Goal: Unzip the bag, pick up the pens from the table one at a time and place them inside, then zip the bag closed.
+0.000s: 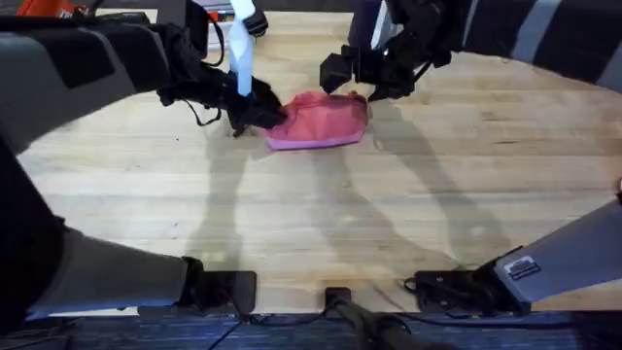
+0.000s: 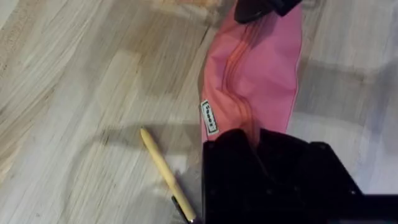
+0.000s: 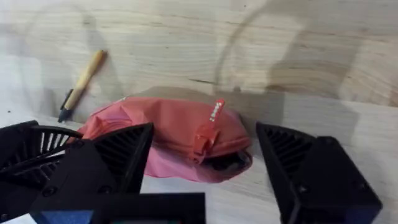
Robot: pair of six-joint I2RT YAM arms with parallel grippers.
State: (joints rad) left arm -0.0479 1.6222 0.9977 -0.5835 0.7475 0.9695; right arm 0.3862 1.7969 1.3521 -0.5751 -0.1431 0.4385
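The counter (image 1: 408, 224) is a broad top of light wooden planks with visible grain, and the arms throw soft grey shadows across it; at its far edge, in the overhead view, lie a few blurred things, one orange-red, too unclear to name. One pink bag (image 1: 319, 121) lies toward the far middle of the counter, its long axis running left to right across the overhead view, with its zipper line along the length of the pouch. One pen (image 2: 165, 171), yellow-tan with a dark tip, lies flat on the wood just beside the bag near the left arm's end of it, apart from the fabric and set at a slant to the bag's long axis; the right wrist view shows the same pen beyond the pouch. The left claw (image 1: 255, 114) is clenched on the bag's left end, its black fingers pinching the fabric by the zipper. The right claw (image 3: 205, 171) is released, its two black fingers spread wide on either side of the bag's right end, where a red pull tab (image 3: 202, 140) lies on top of the pouch.
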